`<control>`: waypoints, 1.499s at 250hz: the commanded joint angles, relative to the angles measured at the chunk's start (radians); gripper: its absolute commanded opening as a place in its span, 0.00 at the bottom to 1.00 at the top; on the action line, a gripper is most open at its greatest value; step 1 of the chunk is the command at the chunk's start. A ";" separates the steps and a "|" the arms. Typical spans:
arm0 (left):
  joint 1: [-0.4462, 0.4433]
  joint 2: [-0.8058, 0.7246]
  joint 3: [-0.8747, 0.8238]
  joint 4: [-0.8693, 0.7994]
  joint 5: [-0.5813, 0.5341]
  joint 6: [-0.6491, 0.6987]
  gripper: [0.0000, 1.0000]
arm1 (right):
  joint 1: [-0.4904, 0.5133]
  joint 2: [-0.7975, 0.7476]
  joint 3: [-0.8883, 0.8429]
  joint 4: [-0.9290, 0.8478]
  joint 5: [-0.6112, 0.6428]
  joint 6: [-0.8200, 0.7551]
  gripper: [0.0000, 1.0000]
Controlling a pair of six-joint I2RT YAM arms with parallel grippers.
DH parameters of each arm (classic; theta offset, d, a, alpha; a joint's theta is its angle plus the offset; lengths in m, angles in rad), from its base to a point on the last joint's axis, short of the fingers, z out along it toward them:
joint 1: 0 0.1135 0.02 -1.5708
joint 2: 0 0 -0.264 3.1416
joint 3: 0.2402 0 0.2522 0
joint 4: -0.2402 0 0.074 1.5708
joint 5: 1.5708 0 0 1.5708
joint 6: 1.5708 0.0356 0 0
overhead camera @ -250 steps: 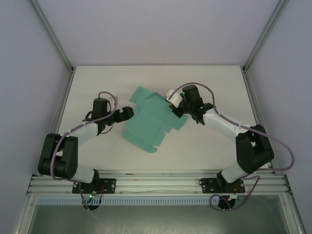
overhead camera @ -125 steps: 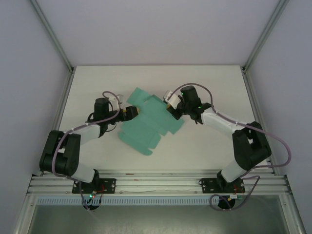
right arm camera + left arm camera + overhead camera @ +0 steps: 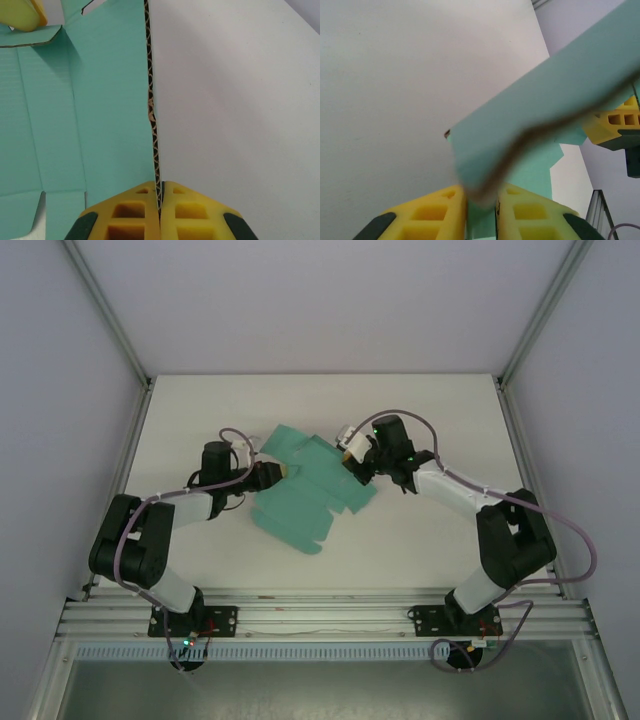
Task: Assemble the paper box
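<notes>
Overhead: a paper box point(image 3: 300, 505), not yet a box. Flat teal-green card, many flaps, spread mid-table on a white table point(image 3: 440, 410) between two arms. Gripped on the right side only: left gripper point(image 3: 274, 473) still closing at the sheet's left edge, right gripper point(image 3: 352, 462) at its far right edge.

From the left wrist: yellow fingers point(image 3: 435, 215) still slightly apart at a flap of the card, lifted and bowed above the tabletop, raw brown edge showing. From the right wrist: yellow fingers point(image 3: 135, 210) pressed together on the card's corrugated edge, seen edge-on and running straight away from the fingers, with more of the sheet spread to the left.

Judged light, thin and springy. Probably stiff along the flutes and quick to buckle or crease across them; witness the bow in the left-hand flap. Matte, so unlikely to slide out of the pads, yet likely to tear at slots and notches. Best taken by a panel edge close to a score line, not by the tip of a small tab. Best folded along the scores with the opposite side pinned.

Plenty of open room: bare white surface beyond the sheet toward the far edge, to the right, and forward toward the metal rail point(image 3: 320, 612). Side walls and corner posts well apart from the work. Tightest spot between the two grippers themselves, near each other across the far part of the sheet. Some risk of contact there on any inward fold.
</notes>
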 commanded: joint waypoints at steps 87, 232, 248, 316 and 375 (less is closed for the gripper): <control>-0.020 -0.005 0.049 -0.073 -0.043 0.067 0.15 | 0.008 -0.057 0.041 -0.033 -0.060 -0.027 0.00; 0.021 -0.260 0.038 -0.370 -0.322 0.121 1.00 | 0.091 -0.042 0.090 -0.124 0.310 -0.301 0.00; 0.034 -0.291 0.050 -0.434 -0.387 0.127 1.00 | 0.115 -0.040 0.076 -0.079 0.368 -0.347 0.00; 0.079 -0.319 0.120 -0.555 -0.559 0.119 1.00 | 0.222 0.014 -0.083 0.300 0.658 -0.685 0.00; 0.085 -0.170 0.194 -0.536 -0.615 0.095 1.00 | 0.256 0.069 -0.144 0.516 0.707 -0.769 0.00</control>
